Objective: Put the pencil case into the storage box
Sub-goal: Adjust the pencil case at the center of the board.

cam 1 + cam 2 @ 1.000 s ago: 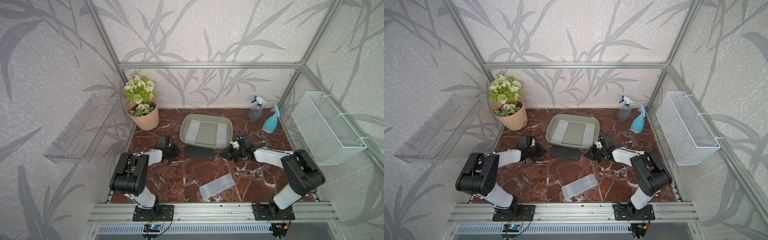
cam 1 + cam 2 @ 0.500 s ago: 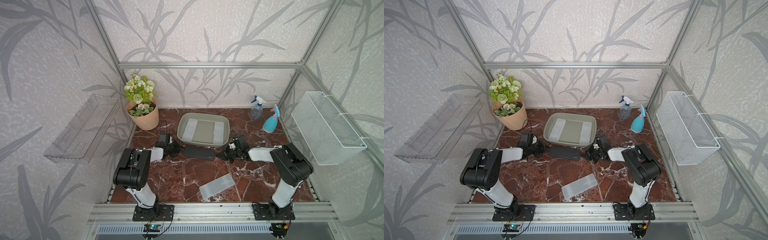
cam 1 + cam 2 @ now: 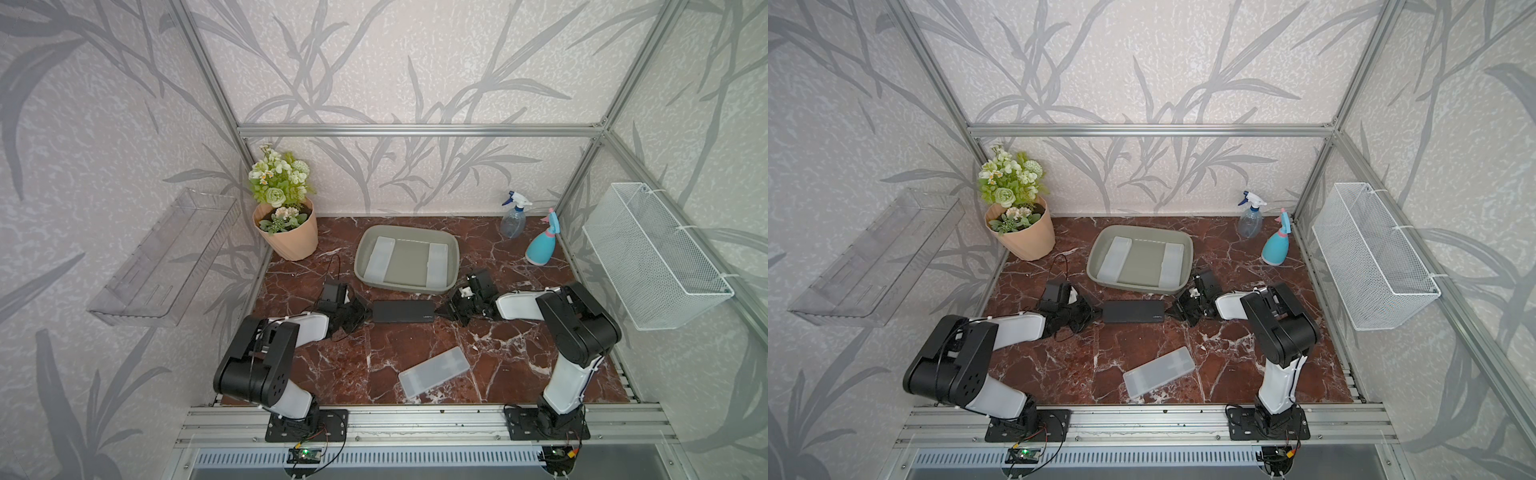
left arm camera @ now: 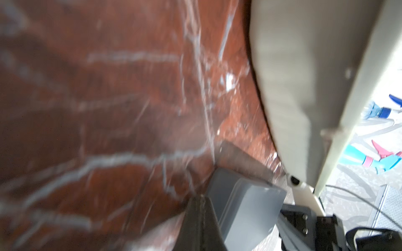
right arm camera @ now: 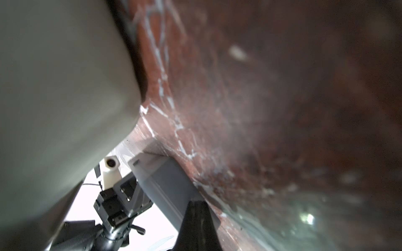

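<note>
A black pencil case (image 3: 403, 311) (image 3: 1133, 311) lies flat on the marble table, just in front of the grey-green storage box (image 3: 409, 259) (image 3: 1142, 262). My left gripper (image 3: 368, 313) (image 3: 1098, 312) is shut, its tip against the case's left end. My right gripper (image 3: 439, 309) (image 3: 1169, 311) is shut too, tip at the right end. In the left wrist view the closed left gripper (image 4: 201, 196) meets the pencil case (image 4: 245, 208) beside the storage box (image 4: 287, 76). The right wrist view shows the closed right gripper (image 5: 196, 203) at the pencil case (image 5: 163, 184).
Two translucent white cases (image 3: 380, 257) (image 3: 436, 262) lie inside the box; a third (image 3: 434, 372) lies near the table's front. A flower pot (image 3: 286, 237) stands back left, two spray bottles (image 3: 513, 216) (image 3: 542, 245) back right. A wire basket (image 3: 652, 257) and a clear trough (image 3: 166, 257) hang on the side walls.
Both shut grippers have closed in on the ends of the black pencil case, and both arms have shifted their elbows. The case stays on the table.
</note>
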Available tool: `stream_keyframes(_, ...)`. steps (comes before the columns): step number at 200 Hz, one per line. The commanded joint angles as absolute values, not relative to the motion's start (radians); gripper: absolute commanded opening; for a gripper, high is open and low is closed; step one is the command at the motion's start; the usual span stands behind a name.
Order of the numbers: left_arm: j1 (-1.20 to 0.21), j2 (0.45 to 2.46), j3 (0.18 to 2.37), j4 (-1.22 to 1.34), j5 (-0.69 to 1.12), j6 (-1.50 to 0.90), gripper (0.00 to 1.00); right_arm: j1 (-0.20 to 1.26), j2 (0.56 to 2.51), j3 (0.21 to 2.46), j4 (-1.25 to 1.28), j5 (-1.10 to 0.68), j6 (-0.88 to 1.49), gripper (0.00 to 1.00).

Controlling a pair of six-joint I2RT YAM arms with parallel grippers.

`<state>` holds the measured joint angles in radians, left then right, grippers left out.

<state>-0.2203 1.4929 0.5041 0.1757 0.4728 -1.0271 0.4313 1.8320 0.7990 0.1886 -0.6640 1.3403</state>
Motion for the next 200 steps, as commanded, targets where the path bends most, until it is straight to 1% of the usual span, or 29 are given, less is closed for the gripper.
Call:
stream_keyframes(1,-0.287,1.402,0.468,0.151,0.546,-1.05,0.0,0.45,1.84,0.842,0.175,-0.741,1.301,0.0)
stream_keyframes(40,-0.363,1.227,0.358,0.097,0.508,-1.115,0.0,0.47,1.896,0.897,0.185,-0.847,1.275,0.0)
stream_keyframes(64,-0.365,1.046,0.279,0.006,0.476,-1.148,0.0,0.496,1.926,0.952,0.146,-0.894,1.234,0.0)
stream_keyframes(107,-0.359,0.718,0.148,-0.104,0.414,-1.247,0.0,0.521,1.938,1.015,0.056,-0.91,1.175,0.0)
stream_keyframes(126,-0.356,0.599,0.16,-0.206,0.351,-1.264,0.11,0.516,1.906,1.008,0.028,-0.885,1.16,0.0)
stream_keyframes(134,-0.354,0.563,0.178,-0.253,0.324,-1.26,0.2,0.51,1.879,1.005,-0.003,-0.861,1.142,0.0)
stream_keyframes(139,-0.353,0.549,0.19,-0.276,0.31,-1.257,0.29,0.505,1.861,1.003,-0.031,-0.843,1.127,0.0)
stream_keyframes(143,-0.352,0.542,0.199,-0.294,0.302,-1.253,0.34,0.501,1.848,1.003,-0.056,-0.829,1.115,0.0)
stream_keyframes(157,-0.348,0.55,0.23,-0.321,0.288,-1.233,0.39,0.482,1.812,1.0,-0.11,-0.803,1.089,0.0)
stream_keyframes(172,-0.345,0.588,0.253,-0.328,0.28,-1.213,0.46,0.459,1.786,0.999,-0.157,-0.787,1.065,0.04)
stream_keyframes(200,-0.335,0.669,0.329,-0.343,0.248,-1.158,0.49,0.426,1.738,0.988,-0.187,-0.773,1.051,0.07)
